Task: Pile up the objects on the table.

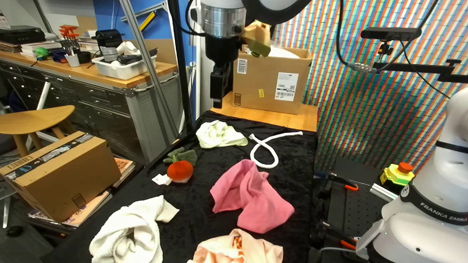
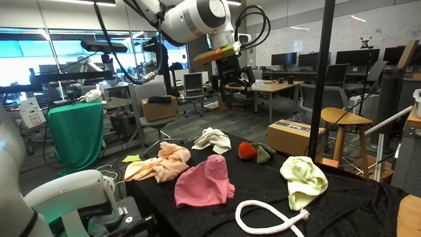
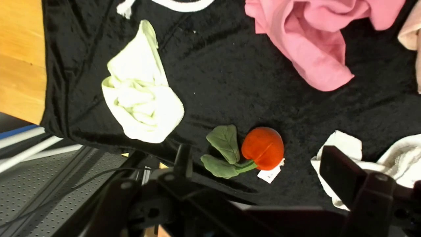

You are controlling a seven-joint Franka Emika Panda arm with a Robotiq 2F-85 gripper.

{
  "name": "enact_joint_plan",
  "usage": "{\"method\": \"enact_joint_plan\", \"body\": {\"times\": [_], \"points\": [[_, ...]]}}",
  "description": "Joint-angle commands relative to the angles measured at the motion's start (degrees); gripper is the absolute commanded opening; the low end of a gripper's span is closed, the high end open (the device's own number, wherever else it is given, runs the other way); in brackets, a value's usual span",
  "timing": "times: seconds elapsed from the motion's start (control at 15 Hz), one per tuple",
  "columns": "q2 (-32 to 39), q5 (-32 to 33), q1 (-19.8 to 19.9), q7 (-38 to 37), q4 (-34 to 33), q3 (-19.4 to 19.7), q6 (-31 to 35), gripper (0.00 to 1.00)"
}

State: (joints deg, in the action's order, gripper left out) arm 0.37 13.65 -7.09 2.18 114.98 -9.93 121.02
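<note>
Spread apart over the black-draped table [image 1: 193, 219] lie several objects. The pale yellow-green cloth [image 1: 219, 135] is bunched at the end nearest the wooden top, with the white cord [image 1: 289, 134] looped beside it. A pink cloth [image 1: 252, 197] lies in the middle, a peach-orange cloth [image 2: 174, 158] and a white cloth [image 1: 146, 212] toward the opposite end. A red plush item [image 3: 263, 148] with green leaves rests near the table's edge. High above the table, my gripper [image 3: 260, 161] is open, nothing between its fingers; in the wrist view the red item appears between them.
A cardboard box [image 1: 270, 82] stands on the wooden top past the cloth's end. Beside the table sits another box [image 1: 65, 175]. A black upright post [image 2: 320, 82] rises along that same side. The robot's base [image 1: 427, 219] is on the opposite side.
</note>
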Motion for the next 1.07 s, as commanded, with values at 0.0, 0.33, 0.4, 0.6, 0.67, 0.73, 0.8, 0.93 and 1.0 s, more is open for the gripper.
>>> {"method": "enact_joint_plan", "body": {"times": [0.0,0.33,0.4,0.6,0.67,0.73,0.8,0.93,1.0], "points": [[11.21,1.22,-1.25,1.89,-10.13,0.29,1.37,1.00],[23.74,3.99,-3.48,0.77,-18.90,1.54,3.20,1.00],[25.30,4.02,-3.87,0.74,-20.18,1.80,3.50,1.00],[31.14,5.56,-5.57,-1.93,-23.00,3.57,8.42,1.00],[32.52,5.18,-5.87,-2.07,-23.90,3.87,9.28,1.00],[34.51,5.49,-6.44,-2.90,-24.91,4.65,10.79,1.00],[36.10,5.34,-6.92,-3.32,-26.04,5.21,11.22,1.00],[39.13,4.80,-7.67,-4.06,-28.25,6.23,11.49,1.00],[40.63,4.86,-8.05,-4.51,-29.40,6.82,11.54,1.00]]}}
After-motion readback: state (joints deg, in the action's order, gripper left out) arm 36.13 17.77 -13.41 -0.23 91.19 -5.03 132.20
